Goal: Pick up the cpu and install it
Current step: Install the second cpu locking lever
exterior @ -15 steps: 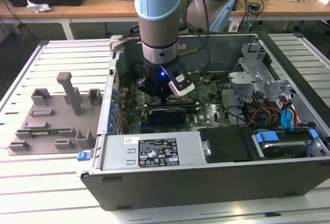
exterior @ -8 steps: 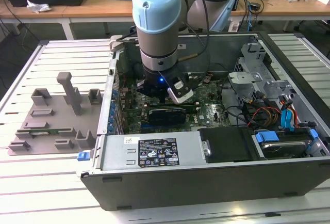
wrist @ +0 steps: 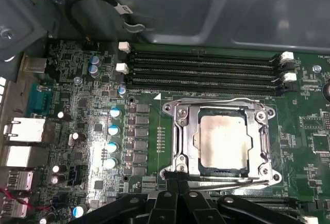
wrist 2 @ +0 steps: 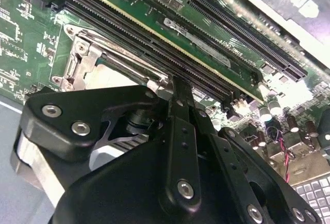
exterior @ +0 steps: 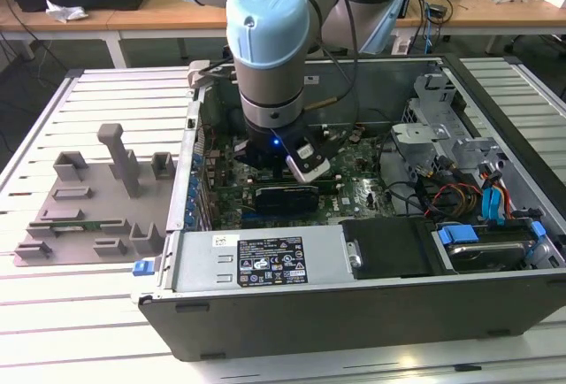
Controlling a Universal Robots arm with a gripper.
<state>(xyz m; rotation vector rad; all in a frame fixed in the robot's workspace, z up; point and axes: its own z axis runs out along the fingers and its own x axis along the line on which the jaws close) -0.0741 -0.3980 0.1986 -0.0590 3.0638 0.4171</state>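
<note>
Right of centre in the first wrist view, your cpu [wrist: 225,140] sits inside the socket frame [wrist: 178,141]; your gripper [wrist: 178,184] hovers just beside it, clenched and empty.

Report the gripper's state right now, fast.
Gripper: at the edge of the socket frame, where the cpu lies seated. It is shut.
</note>
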